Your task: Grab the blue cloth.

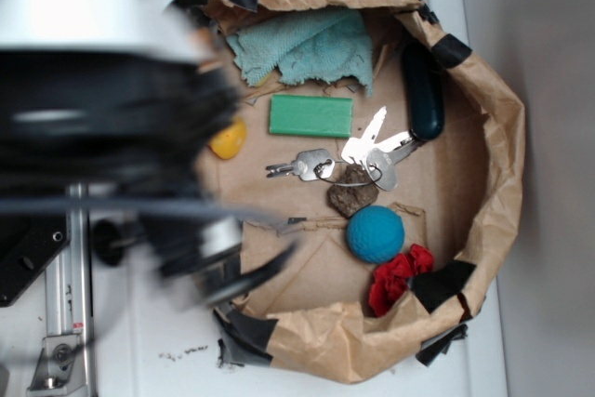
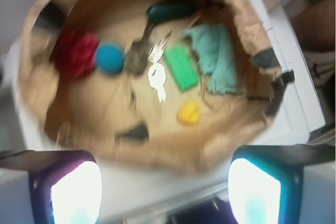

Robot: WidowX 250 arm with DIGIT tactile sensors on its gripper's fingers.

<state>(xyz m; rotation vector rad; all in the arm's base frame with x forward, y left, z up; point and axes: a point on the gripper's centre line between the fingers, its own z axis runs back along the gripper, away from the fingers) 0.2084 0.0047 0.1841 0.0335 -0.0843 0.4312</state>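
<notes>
The light teal-blue terry cloth (image 1: 307,44) looks soft, light and wrinkly (frayed edges); pinch a raised fold. The gripper (image 2: 160,187) hangs spread wide, holding nothing.

Green block (image 1: 310,115), keys (image 1: 358,157), blue ball (image 1: 375,233), red scrap (image 1: 398,276).

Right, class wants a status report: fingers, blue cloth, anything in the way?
Fingers open, empty, outside the paper tray. Blue cloth untouched against the rim. Green block lies beside it, not on it.
</notes>
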